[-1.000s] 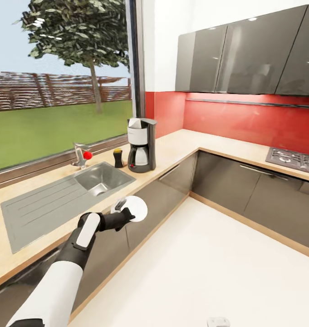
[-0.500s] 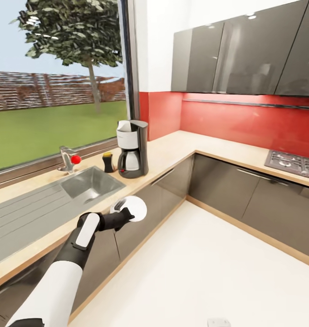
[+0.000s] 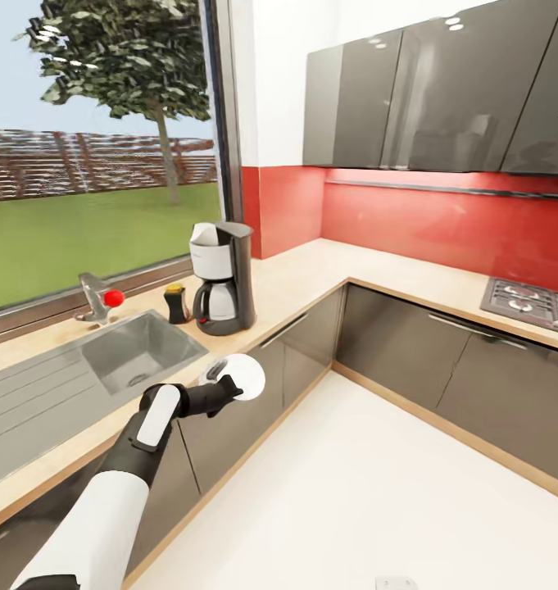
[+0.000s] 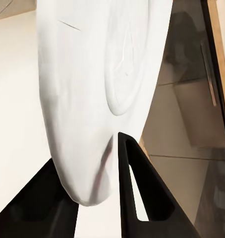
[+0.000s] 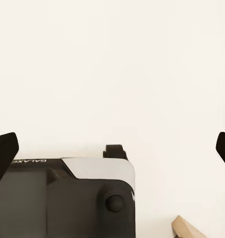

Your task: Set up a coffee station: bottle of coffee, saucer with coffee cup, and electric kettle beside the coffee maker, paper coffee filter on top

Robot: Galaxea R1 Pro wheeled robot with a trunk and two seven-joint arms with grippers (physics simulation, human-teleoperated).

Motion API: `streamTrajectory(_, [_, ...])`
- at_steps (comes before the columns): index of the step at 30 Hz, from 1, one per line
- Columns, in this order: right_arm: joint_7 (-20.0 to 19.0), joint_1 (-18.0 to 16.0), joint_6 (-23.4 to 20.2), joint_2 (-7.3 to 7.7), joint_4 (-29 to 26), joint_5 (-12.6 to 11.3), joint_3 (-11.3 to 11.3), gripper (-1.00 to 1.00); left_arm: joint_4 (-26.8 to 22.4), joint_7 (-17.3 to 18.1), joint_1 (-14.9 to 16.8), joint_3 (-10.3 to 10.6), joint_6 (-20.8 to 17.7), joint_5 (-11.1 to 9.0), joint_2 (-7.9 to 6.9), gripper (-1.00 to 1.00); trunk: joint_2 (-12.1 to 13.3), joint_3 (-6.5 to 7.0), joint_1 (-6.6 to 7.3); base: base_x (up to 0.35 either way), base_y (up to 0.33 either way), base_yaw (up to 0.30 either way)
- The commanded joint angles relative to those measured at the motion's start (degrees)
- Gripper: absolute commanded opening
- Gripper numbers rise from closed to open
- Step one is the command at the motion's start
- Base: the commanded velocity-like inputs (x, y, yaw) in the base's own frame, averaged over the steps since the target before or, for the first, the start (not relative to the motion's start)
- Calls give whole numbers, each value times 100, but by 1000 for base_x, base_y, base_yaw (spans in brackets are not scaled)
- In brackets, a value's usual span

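Head view: from high up, angled forward and down across the L-shaped counter (image 3: pixel 311 270), taking in the window and white floor (image 3: pixel 377 492). Left wrist view: pressed very close behind the saucer (image 4: pixel 97 89), facing grey cabinet fronts (image 4: pixel 192 124) shared with the head view. Right wrist view: aimed straight down at floor (image 5: pixel 112 64) and the robot's base (image 5: pixel 68 198).

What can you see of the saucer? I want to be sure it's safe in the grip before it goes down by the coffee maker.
The saucer is a small round white plate, smooth and glossy, with a shallow raised ring on one face. It is held on edge rather than flat, clamped at its rim between the dark fingers of the left gripper. It hangs in the air off the front of the kitchen countertop, before the grey cabinets, touching nothing else.
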State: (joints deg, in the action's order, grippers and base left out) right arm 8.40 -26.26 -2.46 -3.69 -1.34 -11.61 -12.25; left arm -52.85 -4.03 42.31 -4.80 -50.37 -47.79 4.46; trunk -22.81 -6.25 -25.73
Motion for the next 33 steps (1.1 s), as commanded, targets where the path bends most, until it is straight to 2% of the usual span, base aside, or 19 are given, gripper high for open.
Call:
streamTrajectory(1, [22,-2,-26,0,-10,-52,-50,100,-6,-54,5,-21,-35,-46,9,-100,-12,-12,-6,254,-170,0])
streamTrajectory(17, [22,-2,-23,7,-7,-52,-50,100,-6,-54,6,-21,-35,-55,9,-100,-12,-12,-6,248,-175,0])
streamTrajectory(33, [16,39,-18,15,-7,-37,-50,100,-6,-54,7,4,-35,-48,22,-100,-12,-12,-6,182,-215,0])
